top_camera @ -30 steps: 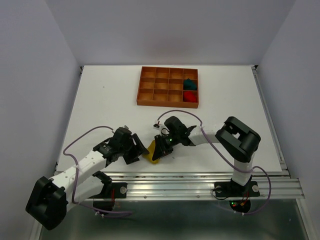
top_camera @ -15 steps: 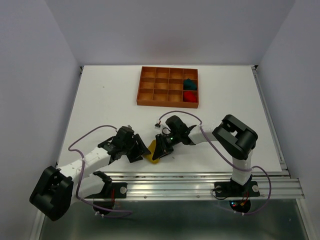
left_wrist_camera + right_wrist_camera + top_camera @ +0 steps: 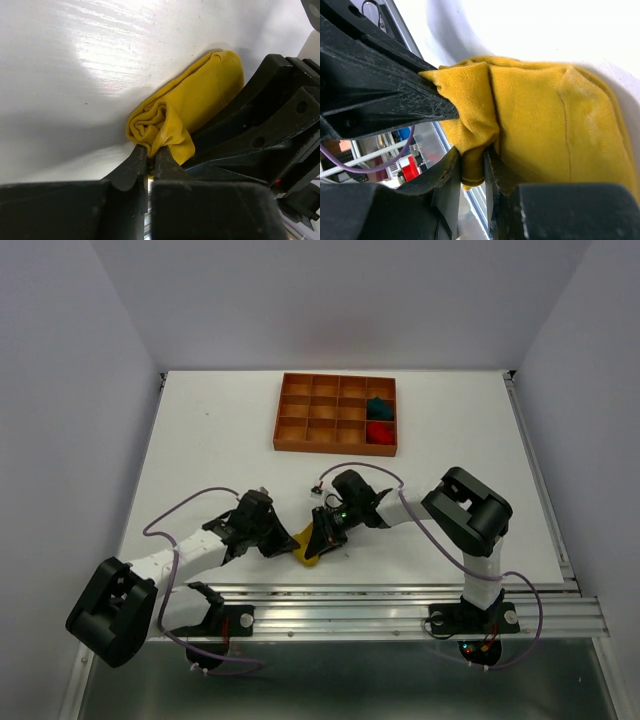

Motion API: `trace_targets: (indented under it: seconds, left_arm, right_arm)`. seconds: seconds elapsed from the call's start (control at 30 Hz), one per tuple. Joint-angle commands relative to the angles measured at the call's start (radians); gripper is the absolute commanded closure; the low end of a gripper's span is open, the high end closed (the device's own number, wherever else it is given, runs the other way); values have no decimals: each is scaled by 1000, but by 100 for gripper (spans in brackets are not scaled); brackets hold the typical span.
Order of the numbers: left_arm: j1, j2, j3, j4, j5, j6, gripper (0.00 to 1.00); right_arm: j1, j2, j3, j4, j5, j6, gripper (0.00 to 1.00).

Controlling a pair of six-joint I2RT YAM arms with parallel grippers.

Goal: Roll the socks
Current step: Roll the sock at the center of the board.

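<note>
Top external: left gripper [image 3: 289, 543] and right gripper [image 3: 319, 539] are clamping one yellow sock [image 3: 306, 553] at six o'clock (red sock [image 3: 379, 433], teal sock [image 3: 378, 406] sitting in one tray [image 3: 296, 416] at twelve).

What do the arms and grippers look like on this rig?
Both the left arm and the right arm have white tubular links, chunky black joint housings and black bases. A thin purple cable loops loosely along each. The left gripper and the right gripper are matte black, each with two flat tapering fingers and lightly scuffed plastic. No readable markings.
</note>
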Motion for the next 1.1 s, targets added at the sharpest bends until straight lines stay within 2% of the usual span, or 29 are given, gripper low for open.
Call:
trace_targets:
  seconds: [0.0,0.17,0.33,0.67,0.83,1.07]
  left_arm:
    - [-21,55,8,-36,-55,2,100]
    - [-50,121,80,-134,-129,-18,100]
    - [-80,178,146,-212,-157,-27,100]
    - [-91,226,235,-295,-177,-24,100]
    - [-97,243,263,-318,-176,-18,100]
    - [-108,258,283,-324,-168,-15,100]
  right_arm:
    - [-8,60,-21,-109,207,-81,74]
    - [-8,-64,-9,-147,269,-176,48]
    - [-8,-193,-44,-113,289,-256,36]
    - [64,-489,-164,-78,543,-427,32]
    - [202,-520,-150,-104,692,-527,31]
    - [313,-459,-110,-90,781,-587,32]
